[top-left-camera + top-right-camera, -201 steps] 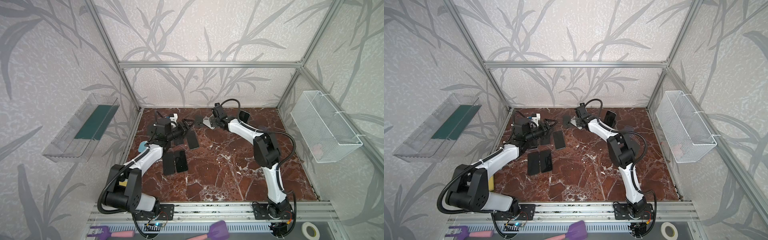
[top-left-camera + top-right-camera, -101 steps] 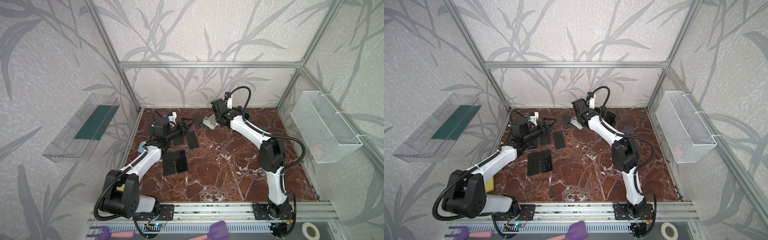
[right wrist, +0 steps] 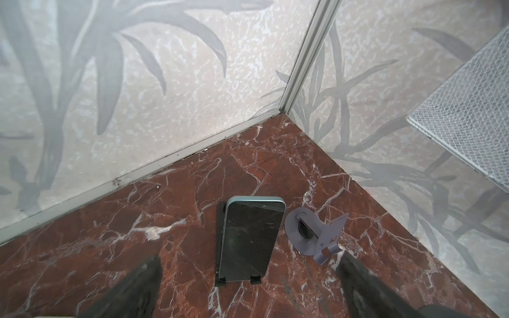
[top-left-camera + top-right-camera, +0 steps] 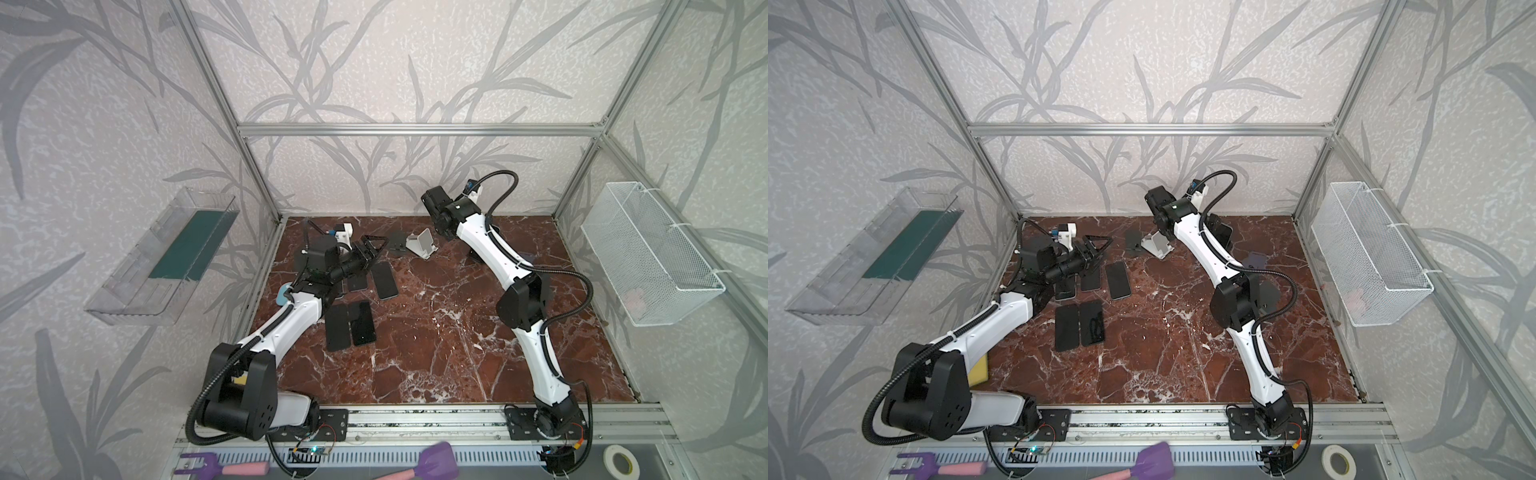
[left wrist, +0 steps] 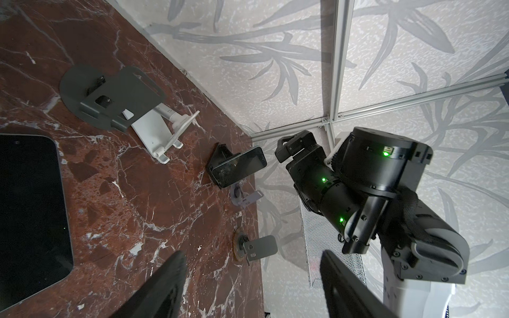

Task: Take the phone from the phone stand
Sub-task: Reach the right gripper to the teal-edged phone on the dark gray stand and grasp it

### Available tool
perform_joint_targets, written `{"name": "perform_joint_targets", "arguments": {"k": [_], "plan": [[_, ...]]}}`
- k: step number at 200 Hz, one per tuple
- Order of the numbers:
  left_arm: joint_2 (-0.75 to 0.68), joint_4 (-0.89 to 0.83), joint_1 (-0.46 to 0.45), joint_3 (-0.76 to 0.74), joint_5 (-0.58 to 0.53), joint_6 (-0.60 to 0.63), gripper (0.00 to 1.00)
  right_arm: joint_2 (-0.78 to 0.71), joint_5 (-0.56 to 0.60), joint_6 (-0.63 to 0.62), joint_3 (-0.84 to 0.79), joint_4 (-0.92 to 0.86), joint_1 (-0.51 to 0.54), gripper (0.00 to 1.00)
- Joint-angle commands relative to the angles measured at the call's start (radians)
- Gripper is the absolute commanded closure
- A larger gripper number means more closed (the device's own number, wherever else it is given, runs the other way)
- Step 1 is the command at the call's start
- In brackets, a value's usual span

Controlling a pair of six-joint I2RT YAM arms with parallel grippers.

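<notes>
Along the front rail, a purple spatula (image 4: 436,457), a purple fork (image 4: 195,462) and a tape roll (image 4: 621,462) are lying outside the work floor.

Beyond the rail, the marble floor (image 4: 415,353) is carrying two dark handsets (image 4: 351,321), which are lying flat side by side with their long edges touching. More handsets (image 4: 384,280) are lying flat just behind this pair.

The left gripper (image 5: 253,252) is hanging over the far ends of these handsets. Its jaws are standing partly apart and are holding nothing.

Past the left gripper, a dark grey stand (image 4: 397,241) and a white stand (image 4: 422,246) are sitting just beside each other on the floor.

Toward the back wall, the right gripper (image 3: 249,258) is pointing at the far right corner. Its jaws are standing wide and are gripping nothing.

The phone (image 3: 249,239) is sitting directly ahead of the gap between the jaws, apart from both fingers (image 3: 137,289). It is leaning back in the black phone stand (image 3: 221,283), with its lower edge resting behind the two front lips and its screen facing the right gripper.

A grey-violet stand (image 3: 316,234) is standing just beside the phone stand, on the side toward the wire basket (image 3: 468,115), which is hanging on the right wall.

In both top views, the right arm is covering much of the phone stand.
</notes>
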Motion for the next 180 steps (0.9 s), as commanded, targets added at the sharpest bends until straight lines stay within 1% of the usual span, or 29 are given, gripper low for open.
{"name": "perform_joint_targets", "arguments": {"k": [1,14,35,38,53,87,118,180], "plan": [[-0.026,-0.002,0.006,0.025,-0.001,-0.008,0.23,0.065,-0.035,0.085,0.085,-0.149,-0.027,0.01],[-0.026,-0.004,0.008,0.027,0.0,-0.01,0.23,0.079,-0.064,0.084,0.107,-0.153,-0.047,0.01],[-0.026,-0.004,0.009,0.027,0.0,-0.009,0.23,0.083,-0.123,0.079,0.095,-0.126,-0.082,0.01],[-0.026,-0.004,0.009,0.025,0.0,-0.008,0.23,0.085,-0.153,0.078,0.092,-0.122,-0.087,0.01],[-0.027,-0.008,0.011,0.027,-0.002,-0.007,0.23,0.086,-0.192,0.027,0.068,-0.068,-0.105,0.01],[-0.028,-0.005,0.012,0.027,-0.002,-0.005,0.23,0.09,-0.232,0.0,0.027,-0.025,-0.134,0.01],[-0.025,0.005,0.017,0.025,0.005,-0.013,0.24,0.094,-0.244,-0.027,-0.001,0.032,-0.144,0.01],[-0.023,0.021,0.026,0.019,0.005,-0.022,0.23,0.127,-0.284,-0.031,0.005,0.083,-0.166,0.01]]}}
